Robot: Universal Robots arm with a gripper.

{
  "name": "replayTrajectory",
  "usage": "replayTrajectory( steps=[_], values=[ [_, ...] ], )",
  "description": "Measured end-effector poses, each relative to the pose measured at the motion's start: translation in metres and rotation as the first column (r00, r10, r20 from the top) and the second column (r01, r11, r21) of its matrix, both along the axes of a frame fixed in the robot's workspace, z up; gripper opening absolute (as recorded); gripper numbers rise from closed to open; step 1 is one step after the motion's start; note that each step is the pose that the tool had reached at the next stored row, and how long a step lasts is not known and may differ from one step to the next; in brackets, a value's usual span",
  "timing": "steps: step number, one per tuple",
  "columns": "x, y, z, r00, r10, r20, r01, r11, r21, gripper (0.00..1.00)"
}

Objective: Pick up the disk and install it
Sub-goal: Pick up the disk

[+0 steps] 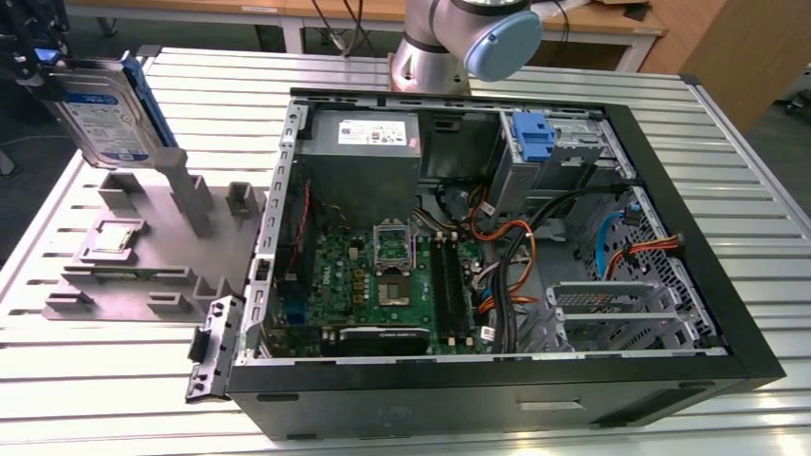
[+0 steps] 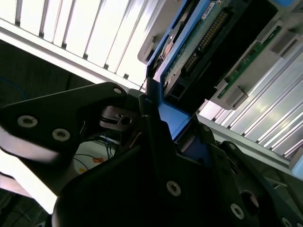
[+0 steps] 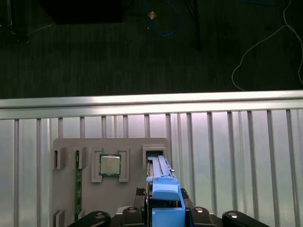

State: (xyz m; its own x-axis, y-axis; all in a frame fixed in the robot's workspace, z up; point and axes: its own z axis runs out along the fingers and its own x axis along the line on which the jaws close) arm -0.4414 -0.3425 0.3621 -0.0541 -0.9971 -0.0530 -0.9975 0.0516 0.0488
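— What sits nearest your lens?

— My gripper (image 2: pixel 165 116), in both wrist views: its black fingers (image 3: pixel 97 216) are closed tight on the blue rail of the disk (image 2: pixel 199 42).

— What does the exterior view add?

— The disk (image 1: pixel 108 114), label outward, hangs nearly upright in that frame's upper left. It is above the grey holder (image 1: pixel 140 256) and well apart from the open computer case (image 1: pixel 709 323). The first wrist view adds a green memory stick (image 3: pixel 77 184) beside the processor chip (image 3: pixel 110 165).

— Anything unclear?

— Whether the disk's lower end touches the holder's slot. My arm (image 1: pixel 462 38) is cut off by the top edge.
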Motion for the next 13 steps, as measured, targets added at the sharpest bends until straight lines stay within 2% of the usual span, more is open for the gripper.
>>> replayTrajectory(
  steps=[13],
  values=[
    [0.0, 0.0001, 0.015, 1.0, 0.0, 0.0001, 0.0, 1.0, -0.0006, 0.36]
  ],
)
